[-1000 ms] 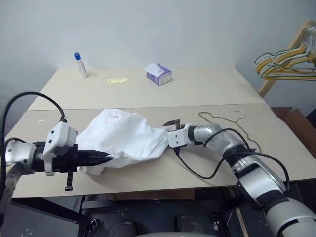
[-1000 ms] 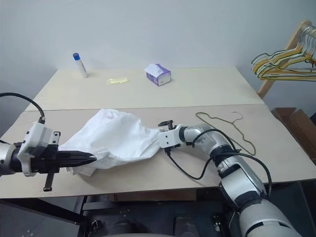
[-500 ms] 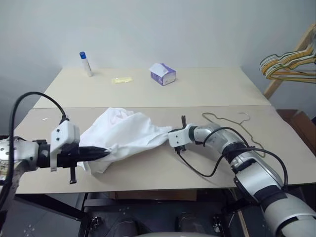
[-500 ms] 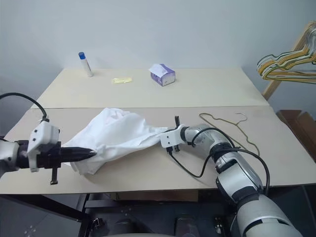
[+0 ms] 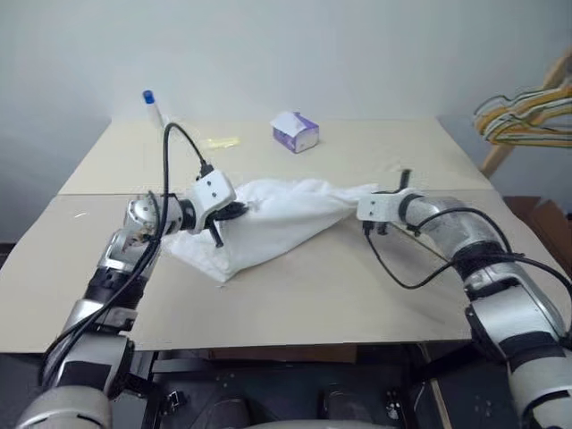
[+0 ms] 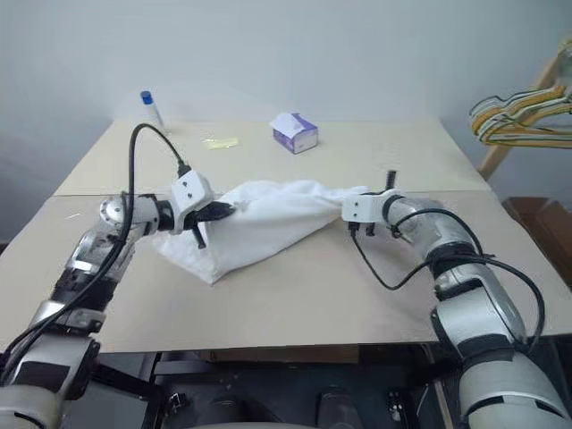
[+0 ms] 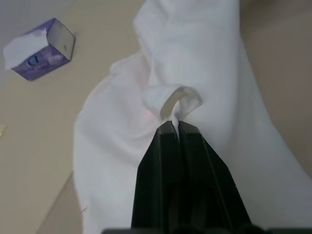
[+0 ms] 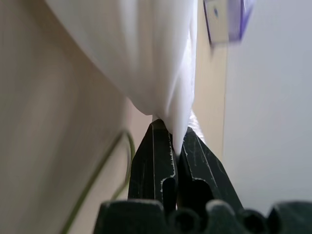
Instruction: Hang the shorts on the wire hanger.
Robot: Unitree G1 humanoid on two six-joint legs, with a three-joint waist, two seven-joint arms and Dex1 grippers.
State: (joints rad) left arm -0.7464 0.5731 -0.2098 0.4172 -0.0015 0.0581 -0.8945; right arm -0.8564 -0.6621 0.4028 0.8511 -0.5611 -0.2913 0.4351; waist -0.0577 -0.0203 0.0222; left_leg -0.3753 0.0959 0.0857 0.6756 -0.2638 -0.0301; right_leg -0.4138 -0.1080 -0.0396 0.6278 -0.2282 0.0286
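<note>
The white shorts (image 5: 286, 219) hang stretched between my two grippers above the table (image 5: 295, 304), sagging onto it at the lower left. On the left end, my left gripper (image 5: 239, 211) is shut on a fold of the cloth (image 7: 174, 124). At the right end, my right gripper (image 5: 362, 198) is shut on the cloth's edge (image 8: 175, 131). The wire hanger (image 8: 97, 171) shows as a thin olive wire on the table under my right gripper; in the eye views my right arm covers it.
A purple-white tissue box (image 5: 296, 133), a blue-capped bottle (image 5: 152, 107) and a small yellow item (image 5: 219, 141) sit at the back of the table. A bunch of coloured hangers (image 5: 527, 112) hangs off the table's right side.
My right gripper shut on the shorts' right end and drew it to the right and up. My left gripper carried the other end forward and toward the middle, so the shorts now stretch between them.
</note>
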